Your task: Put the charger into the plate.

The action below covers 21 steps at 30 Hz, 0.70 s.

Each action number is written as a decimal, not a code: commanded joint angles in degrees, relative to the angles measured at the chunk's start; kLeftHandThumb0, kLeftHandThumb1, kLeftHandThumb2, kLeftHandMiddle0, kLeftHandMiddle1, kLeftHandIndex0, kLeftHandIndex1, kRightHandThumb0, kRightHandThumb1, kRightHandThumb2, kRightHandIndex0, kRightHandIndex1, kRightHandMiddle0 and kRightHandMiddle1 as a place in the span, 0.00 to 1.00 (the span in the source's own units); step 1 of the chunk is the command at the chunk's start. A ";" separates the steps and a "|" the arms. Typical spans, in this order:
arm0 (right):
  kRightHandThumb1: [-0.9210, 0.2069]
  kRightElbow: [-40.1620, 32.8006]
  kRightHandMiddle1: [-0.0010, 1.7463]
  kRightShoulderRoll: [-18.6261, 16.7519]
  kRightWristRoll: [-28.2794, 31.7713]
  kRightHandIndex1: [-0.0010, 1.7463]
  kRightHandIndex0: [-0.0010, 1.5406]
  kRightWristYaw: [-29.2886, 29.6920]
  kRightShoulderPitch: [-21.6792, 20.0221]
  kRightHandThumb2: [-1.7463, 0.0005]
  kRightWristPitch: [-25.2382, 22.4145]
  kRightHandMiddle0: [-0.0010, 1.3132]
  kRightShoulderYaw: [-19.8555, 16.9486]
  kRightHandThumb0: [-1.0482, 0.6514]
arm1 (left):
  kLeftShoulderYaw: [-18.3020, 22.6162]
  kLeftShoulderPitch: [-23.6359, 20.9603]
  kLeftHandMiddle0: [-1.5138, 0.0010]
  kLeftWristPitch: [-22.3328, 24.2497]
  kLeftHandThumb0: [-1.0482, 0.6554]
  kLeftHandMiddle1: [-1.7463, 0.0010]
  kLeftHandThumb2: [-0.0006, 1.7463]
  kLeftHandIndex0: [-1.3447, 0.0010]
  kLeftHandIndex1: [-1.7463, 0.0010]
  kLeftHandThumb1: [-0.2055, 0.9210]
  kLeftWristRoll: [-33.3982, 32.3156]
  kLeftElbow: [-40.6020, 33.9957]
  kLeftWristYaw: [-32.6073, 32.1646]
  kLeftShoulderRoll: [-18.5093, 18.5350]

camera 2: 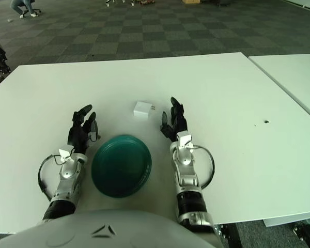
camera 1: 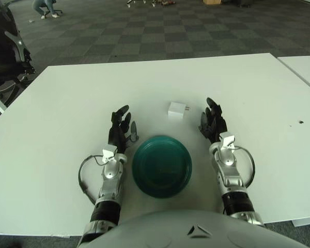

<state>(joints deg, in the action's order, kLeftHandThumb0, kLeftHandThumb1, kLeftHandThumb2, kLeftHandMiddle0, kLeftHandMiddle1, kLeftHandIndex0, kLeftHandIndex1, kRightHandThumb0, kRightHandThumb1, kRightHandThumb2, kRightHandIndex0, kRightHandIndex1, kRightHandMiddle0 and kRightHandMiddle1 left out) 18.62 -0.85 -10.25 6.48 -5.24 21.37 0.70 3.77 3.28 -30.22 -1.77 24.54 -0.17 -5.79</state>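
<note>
A small white charger point(camera 1: 177, 110) lies on the white table point(camera 1: 67, 103), just beyond a dark green plate point(camera 1: 161, 166) that sits near the front edge. My right hand point(camera 1: 213, 124) stands to the right of the plate and a little right of and nearer than the charger, fingers spread, holding nothing. On the plate's left side my left hand point(camera 1: 121, 129) shows with relaxed, spread fingers and nothing in them. Neither hand touches the charger or the plate.
A second white table point(camera 1: 302, 67) adjoins at the right. A dark machine or chair point(camera 1: 5, 49) stands off the table's left far corner. Checkered carpet floor lies beyond the far edge.
</note>
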 commanded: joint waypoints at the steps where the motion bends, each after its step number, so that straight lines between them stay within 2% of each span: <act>1: 0.00 5.88 0.40 6.01 -10.76 0.04 0.16 6.67 -10.15 0.62 9.18 0.00 2.68 0.16 | 0.28 3.86 0.74 2.41 0.16 0.99 0.50 1.00 0.45 1.00 -1.53 7.65 0.56 -1.15; 3: 0.00 8.80 0.42 8.63 -19.21 0.04 0.17 14.12 -13.46 0.64 10.40 0.00 5.19 0.18 | 0.35 3.70 0.74 2.62 0.16 0.99 0.49 1.00 0.44 1.00 -1.60 7.62 0.68 -1.22; 5: 0.00 10.44 0.43 9.78 -23.85 0.04 0.17 18.86 -15.20 0.65 10.56 0.00 6.88 0.19 | 0.44 3.53 0.74 2.78 0.16 0.99 0.49 1.00 0.44 1.00 -1.62 7.60 0.72 -1.28; 8: 0.00 10.88 0.45 10.99 -33.51 0.03 0.17 27.14 -18.28 0.67 6.24 0.00 11.14 0.19 | 0.49 3.37 0.73 3.17 0.16 0.99 0.48 1.00 0.43 1.00 -1.54 7.06 0.22 -1.65; 9: 0.00 11.32 0.45 11.15 -35.05 0.03 0.17 28.62 -19.02 0.68 5.35 0.00 11.97 0.19 | 0.55 3.27 0.73 3.25 0.16 0.99 0.48 1.00 0.43 1.00 -1.54 7.04 0.11 -1.68; 10: 0.00 11.83 0.45 11.24 -35.73 0.03 0.17 29.54 -19.48 0.68 4.99 0.00 12.44 0.18 | 0.59 3.19 0.73 3.29 0.16 0.99 0.48 1.00 0.42 1.00 -1.54 7.06 0.08 -1.68; 14: 0.00 12.10 0.47 9.43 -46.16 0.02 0.15 31.40 -23.15 0.65 -7.11 0.00 18.94 0.14 | 0.91 2.86 0.71 3.20 0.17 0.98 0.47 0.99 0.42 1.00 -1.60 7.20 -0.62 -2.30; 17: 0.00 13.14 0.46 9.17 -48.16 0.01 0.14 31.69 -24.75 0.63 -9.81 0.00 20.91 0.12 | 0.99 2.59 0.71 2.93 0.17 0.98 0.46 0.99 0.41 1.00 -1.44 7.63 -0.55 -2.35; 21: 0.00 17.57 0.45 7.67 -50.02 0.01 0.13 31.38 -29.11 0.60 -13.24 0.00 24.34 0.10 | 0.98 2.02 0.71 2.07 0.18 0.98 0.47 1.00 0.42 1.00 -1.10 8.78 -0.27 -2.24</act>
<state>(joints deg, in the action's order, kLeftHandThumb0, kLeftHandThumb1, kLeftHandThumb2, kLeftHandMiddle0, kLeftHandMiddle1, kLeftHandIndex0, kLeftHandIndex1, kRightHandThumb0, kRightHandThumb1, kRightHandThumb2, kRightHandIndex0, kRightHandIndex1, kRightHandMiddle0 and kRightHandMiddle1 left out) 33.38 8.14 -58.09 37.24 -29.88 10.76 22.24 4.61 1.10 -30.28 -1.77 26.21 0.05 -6.38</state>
